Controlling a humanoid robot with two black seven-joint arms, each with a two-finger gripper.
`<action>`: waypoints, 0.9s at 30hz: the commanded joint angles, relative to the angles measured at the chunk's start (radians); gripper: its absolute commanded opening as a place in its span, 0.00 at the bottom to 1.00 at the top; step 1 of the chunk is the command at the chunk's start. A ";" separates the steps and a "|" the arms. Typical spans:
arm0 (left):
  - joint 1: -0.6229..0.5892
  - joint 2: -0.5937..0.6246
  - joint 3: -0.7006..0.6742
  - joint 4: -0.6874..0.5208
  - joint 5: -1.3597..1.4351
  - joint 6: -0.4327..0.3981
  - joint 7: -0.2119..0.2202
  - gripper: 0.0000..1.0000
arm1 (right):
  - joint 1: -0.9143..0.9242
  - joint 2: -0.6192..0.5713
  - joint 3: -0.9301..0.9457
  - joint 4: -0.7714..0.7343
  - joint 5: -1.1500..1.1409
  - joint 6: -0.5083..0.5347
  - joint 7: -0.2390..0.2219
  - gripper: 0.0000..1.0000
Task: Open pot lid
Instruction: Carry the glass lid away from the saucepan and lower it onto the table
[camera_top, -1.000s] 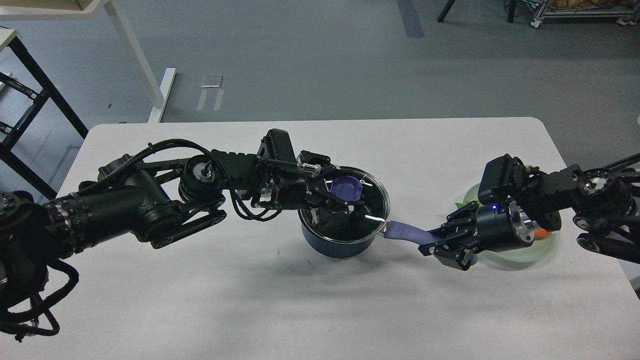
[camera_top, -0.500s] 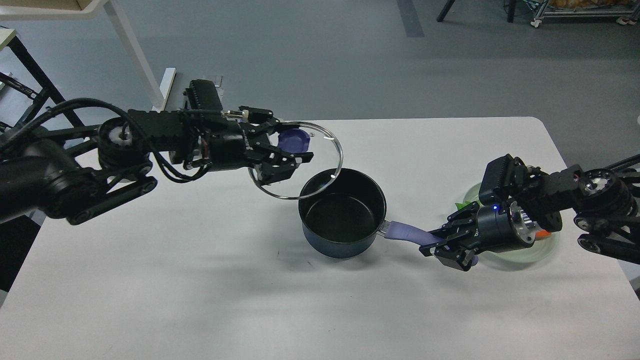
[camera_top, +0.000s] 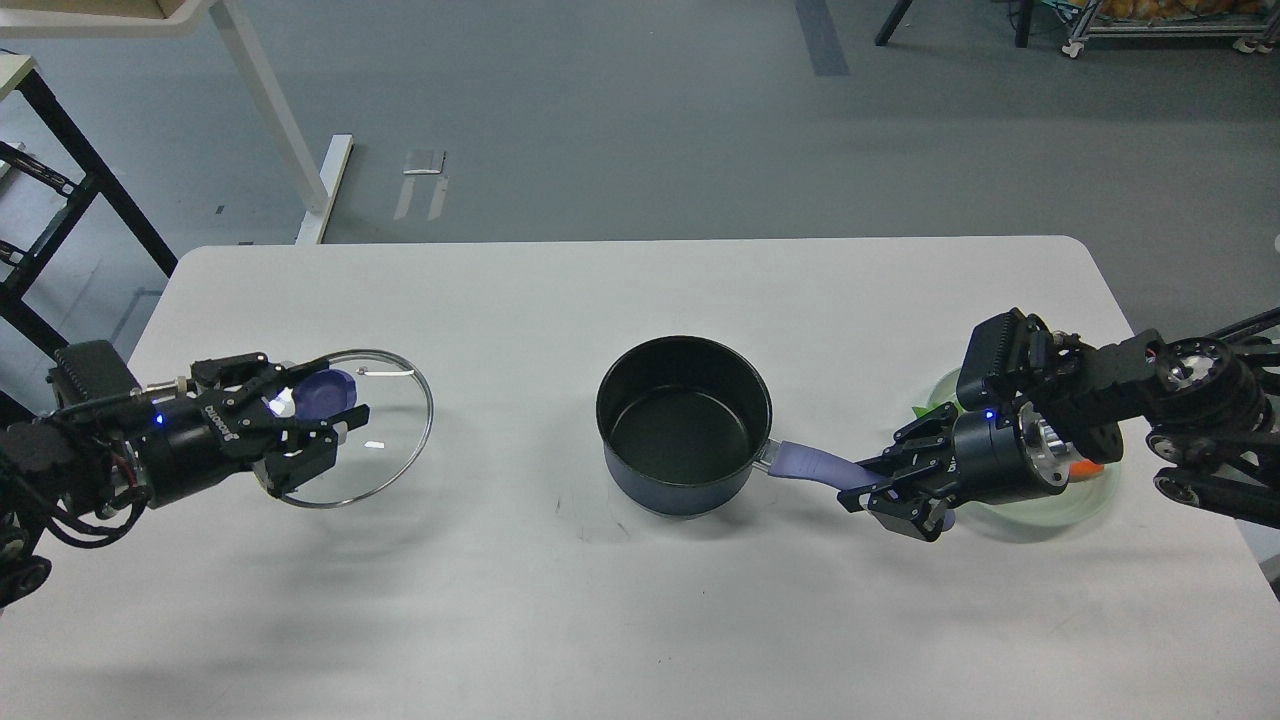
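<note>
**Lid off the pot, held at the left of the surface**

The lid (camera_top: 375, 425) sits well apart from the pot (camera_top: 685, 425), out toward 9 o'clock from it, near the left edge of the white surface (camera_top: 640, 620). It is a clear glass disc with a metal rim, slightly tilted, and a shadow lies on the surface beneath it; whether its lower rim touches the surface cannot be told. The left tool (camera_top: 305, 425) is closed around the purple knob (camera_top: 330, 388) at the lid's centre, one finger above the knob and one below it.

The pot stands upright near the middle of the surface, uncovered, its black inside in full view. Its lavender handle (camera_top: 810, 465) runs out toward 4 o'clock. The right tool (camera_top: 890, 490) is clamped narrowly on the far end of that handle, fingers on either side of it, and the handle's tip shows past them.

Behind the right tool, at about 3 o'clock from the pot, a pale green plate (camera_top: 1085, 500) lies on the surface, mostly covered by the right arm; something orange and something green show on it, too hidden to name.
</note>
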 joint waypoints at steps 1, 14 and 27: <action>0.016 -0.014 0.000 0.002 0.011 0.006 0.000 0.49 | -0.001 0.003 0.002 0.001 0.000 0.000 0.000 0.34; 0.016 -0.126 0.007 0.158 0.104 0.006 0.000 0.51 | -0.001 -0.002 0.002 0.001 0.000 -0.001 0.000 0.34; 0.014 -0.184 0.037 0.224 0.103 0.006 0.000 0.72 | -0.001 -0.002 0.002 -0.001 0.000 -0.001 0.000 0.34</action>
